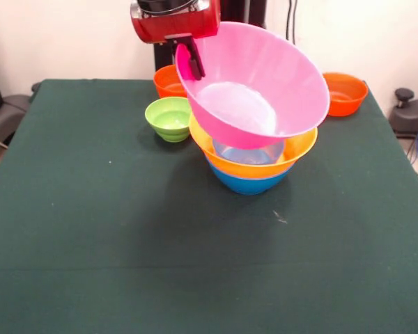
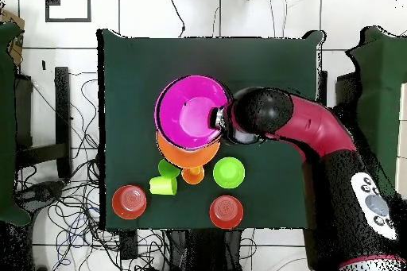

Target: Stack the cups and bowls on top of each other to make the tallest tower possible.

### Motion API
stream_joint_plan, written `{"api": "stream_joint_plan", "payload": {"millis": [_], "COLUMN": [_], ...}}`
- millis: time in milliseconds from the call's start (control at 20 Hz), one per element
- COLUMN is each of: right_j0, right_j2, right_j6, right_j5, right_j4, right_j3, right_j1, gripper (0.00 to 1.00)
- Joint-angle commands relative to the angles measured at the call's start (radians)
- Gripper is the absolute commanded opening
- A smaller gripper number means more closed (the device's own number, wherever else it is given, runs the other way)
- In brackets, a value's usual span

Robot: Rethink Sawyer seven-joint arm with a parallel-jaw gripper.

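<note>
Front view shows the gripper (image 1: 190, 61) at the upper middle of the frame, its dark fingers (image 1: 194, 60) closed on the rim of the pink bowl (image 1: 265, 76), one finger visible inside the rim. The pink bowl is tilted steeply, its opening facing the right of the frame, and its lower edge rests in the yellow-orange bowl (image 1: 299, 147). That bowl sits nested in the blue bowl (image 1: 247, 184), which stands on the green tabletop (image 1: 90, 229) just right of centre. Left of this pile, close beside it, is a small green bowl (image 1: 168, 117), with an orange bowl (image 1: 167, 81) behind it, partly hidden by the pink one. Another orange bowl (image 1: 345, 92) sits at the upper right, well apart from the pile.

Overhead view has the red and black arm (image 2: 318, 129) reaching in from the right to the pink bowl's rim. Below the pile lie three small cups clustered together: green (image 2: 168, 168), lime-yellow (image 2: 163, 186) and orange (image 2: 192, 175).
</note>
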Motion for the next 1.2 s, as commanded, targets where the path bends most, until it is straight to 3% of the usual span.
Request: {"api": "stream_joint_plan", "payload": {"millis": [50,450,900,1200], "right_j0": [-0.022,-0.025,-0.019,-0.019], "right_j2": [0.066,0.122,0.156,0.164], "right_j6": [-0.215,-0.167,-0.087,-0.064], "right_j5": [0.014,0.071,0.024,-0.032], "right_j4": [-0.134,-0.071,-0.027,-0.043], "right_j3": [0.018,0.118,0.189,0.222], "right_j1": [-0.060,-0.188,-0.201,-0.187], "gripper": [0.00,0.00,0.00,0.00]}}
